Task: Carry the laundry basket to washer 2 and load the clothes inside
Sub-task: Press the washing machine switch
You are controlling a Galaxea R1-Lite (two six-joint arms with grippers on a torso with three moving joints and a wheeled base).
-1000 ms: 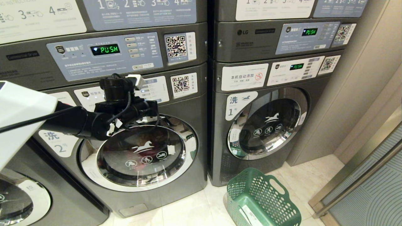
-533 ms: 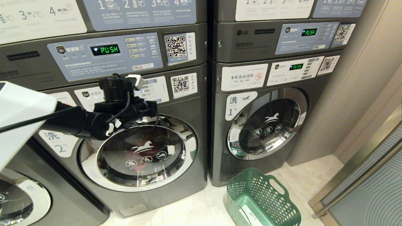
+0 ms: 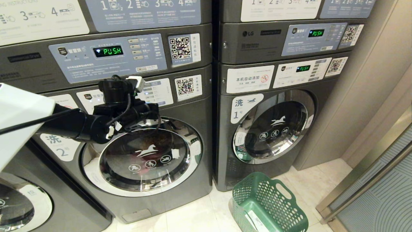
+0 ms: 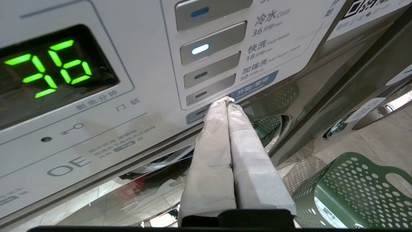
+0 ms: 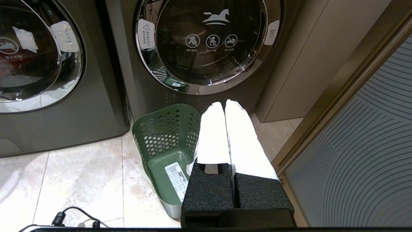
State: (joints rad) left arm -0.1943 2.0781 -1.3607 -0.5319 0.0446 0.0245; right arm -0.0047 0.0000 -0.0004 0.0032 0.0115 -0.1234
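Observation:
Washer 2 (image 3: 61,146) stands with its round glass door (image 3: 145,154) closed. Behind the glass a dark reddish heap shows, the clothes (image 3: 143,161). My left gripper (image 4: 226,100) is shut and empty. Its taped tips rest against the washer's control panel (image 4: 145,96), right by the blue start/pause label (image 4: 254,84). The display (image 4: 48,69) reads 36. The green laundry basket (image 3: 267,203) sits empty on the floor in front of washer 1 (image 3: 273,129). My right gripper (image 5: 224,104) hangs shut and empty, low beside the basket (image 5: 164,138).
A third washer (image 3: 19,203) stands at the far left, and dryers are stacked above. To the right are a beige wall panel (image 3: 363,80) and a metal-framed glass door (image 3: 379,193). Pale floor tiles (image 3: 199,216) lie in front of the machines.
My left arm has edged slightly to the left along the control panel, fingers still shut. The basket and both washer doors have not moved.

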